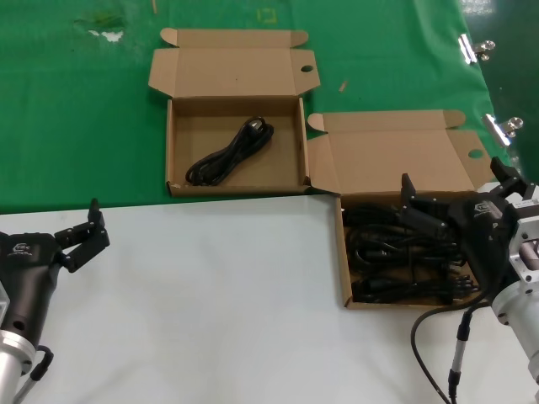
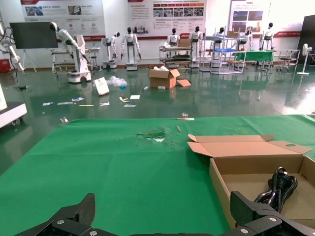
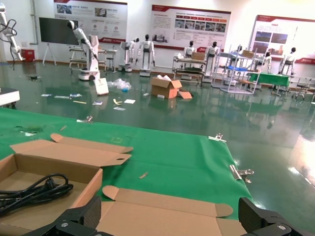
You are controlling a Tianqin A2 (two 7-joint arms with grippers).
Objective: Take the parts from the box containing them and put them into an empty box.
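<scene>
Two brown cardboard boxes lie open. The near right box [image 1: 345,252] holds a pile of black power cords [image 1: 396,261]. The far box [image 1: 177,147] on the green cloth holds one coiled black cord [image 1: 232,151], also seen in the left wrist view [image 2: 280,189] and the right wrist view [image 3: 34,191]. My right gripper [image 1: 455,198] is open and empty, hovering over the back of the full box, near its lid [image 3: 172,216]. My left gripper [image 1: 84,231] is open and empty over the white table at the near left.
A green cloth [image 1: 76,109] covers the far part of the table, the near part is white [image 1: 210,311]. Metal clips [image 1: 505,126] hold the cloth at the right edge. A black cable [image 1: 434,337] hangs below my right arm.
</scene>
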